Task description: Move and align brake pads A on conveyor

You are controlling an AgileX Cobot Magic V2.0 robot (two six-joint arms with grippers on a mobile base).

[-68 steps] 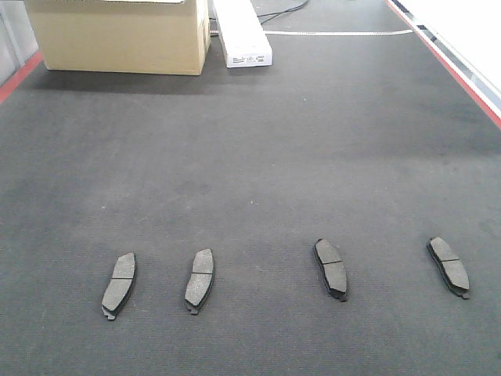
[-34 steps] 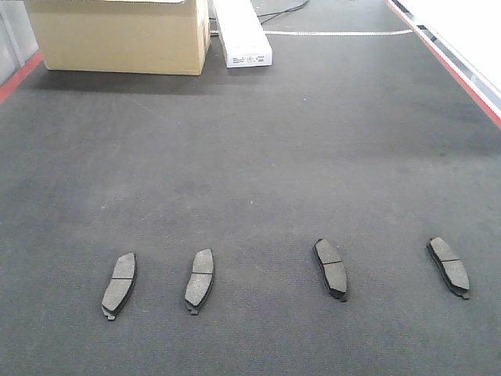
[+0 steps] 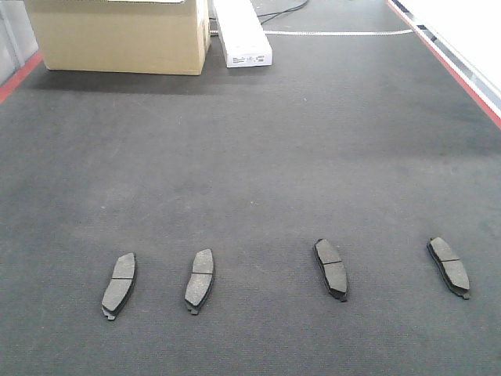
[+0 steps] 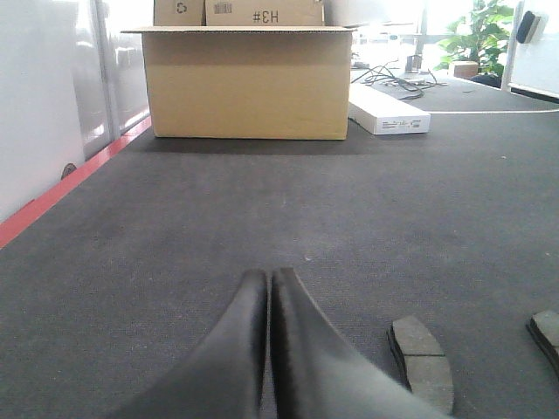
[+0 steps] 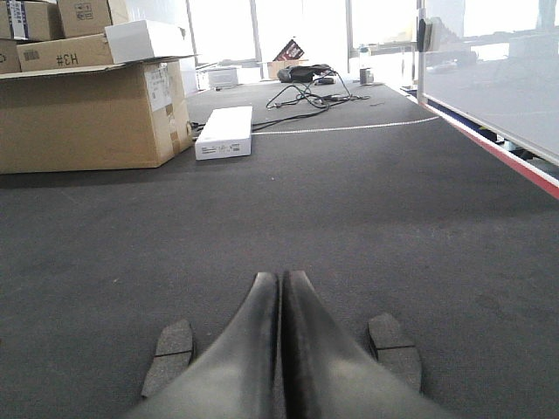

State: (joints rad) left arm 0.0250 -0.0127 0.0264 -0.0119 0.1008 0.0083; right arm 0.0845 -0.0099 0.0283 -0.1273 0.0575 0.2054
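Nothing moved, four brake pads (image 3: 200, 280) mid-conveyor (image 3: 258, 164), rails (image 3: 446, 59) well apart

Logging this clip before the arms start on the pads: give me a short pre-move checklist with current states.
1. All four pads on the conveyor: ok; pad one, pad two, pad three, pad four.
2. Pads aligned: not ok; the left two tilt one way, the right two the other, with uneven gaps.
3. Left gripper empty: ok, shut on nothing.
4. Right gripper empty: ok, shut on nothing.
5. Box away from the pads: ok.
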